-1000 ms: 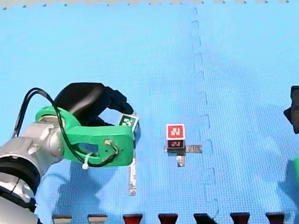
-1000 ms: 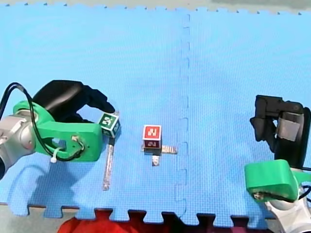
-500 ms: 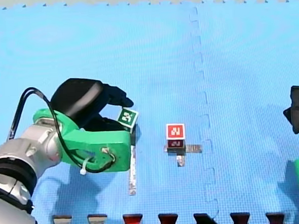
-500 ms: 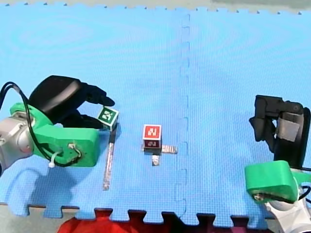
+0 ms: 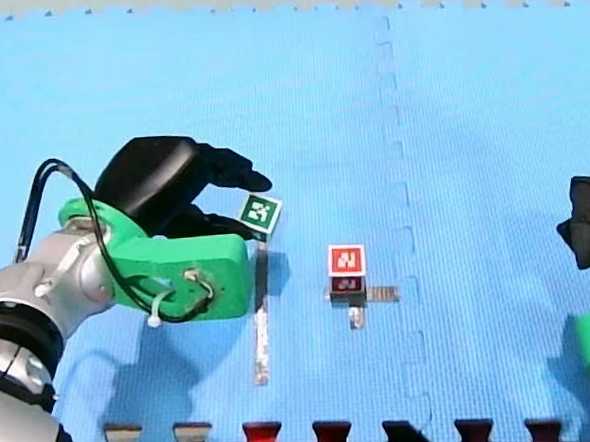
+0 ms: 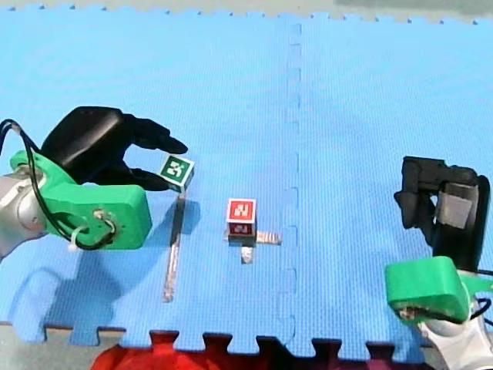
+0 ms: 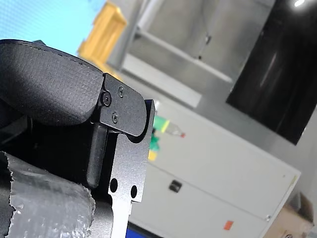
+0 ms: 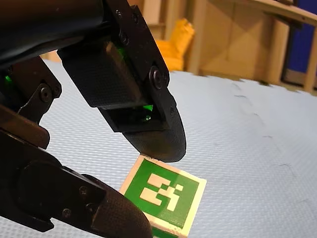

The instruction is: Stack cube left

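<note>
At nine o'clock, your left hand [image 6: 104, 148] grips the tilted green cube [image 6: 176, 171], with the red cube [image 6: 242, 215] at its four o'clock. Your right hand [image 6: 436, 210] is at three o'clock; it is open and empty.

Bright, even overhead light, soft shadows on the mat [image 5: 167, 89]
</note>
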